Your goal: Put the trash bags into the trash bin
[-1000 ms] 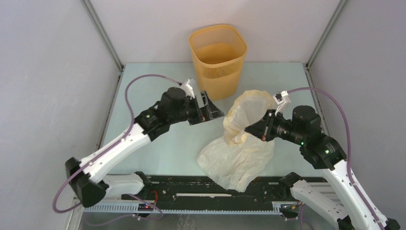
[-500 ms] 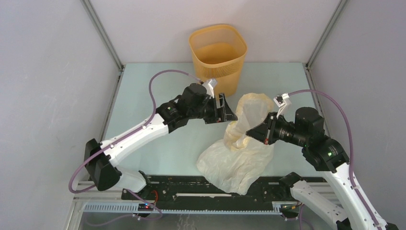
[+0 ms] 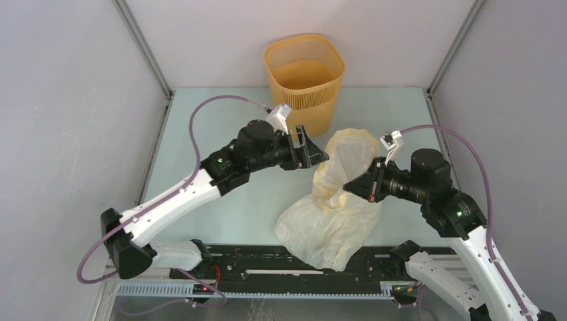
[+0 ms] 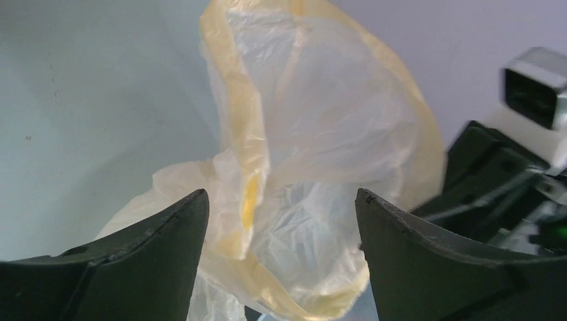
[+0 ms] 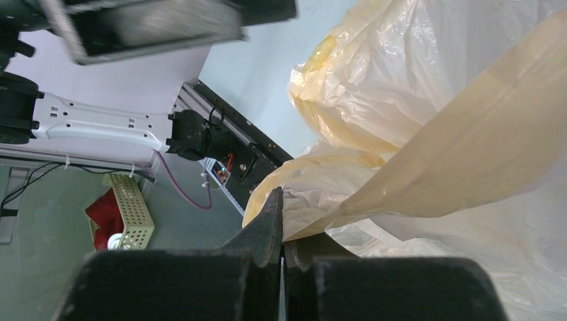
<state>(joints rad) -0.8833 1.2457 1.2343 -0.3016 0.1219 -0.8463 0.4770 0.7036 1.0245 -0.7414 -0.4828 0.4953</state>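
With the right claw [image 3: 348, 182] pinching the trash bag [image 3: 327, 221], the wide-open left claw [image 3: 313, 150] at its ten o'clock is probably risking missing the floppy rim.

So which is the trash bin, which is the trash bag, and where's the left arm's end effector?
trash bin [image 3: 304, 110]: top external view, on its slotted front wall.
trash bag [image 3: 324, 224]: top external view, on its crumpled lower body.
left end effector [image 4: 281, 197]: left wrist view, midway between its open fingertips.

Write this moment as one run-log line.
left jaws: open, facing trash bag | right jaws: shut on trash bag | trash bag: partly lifted off table | trash bin: upright, empty
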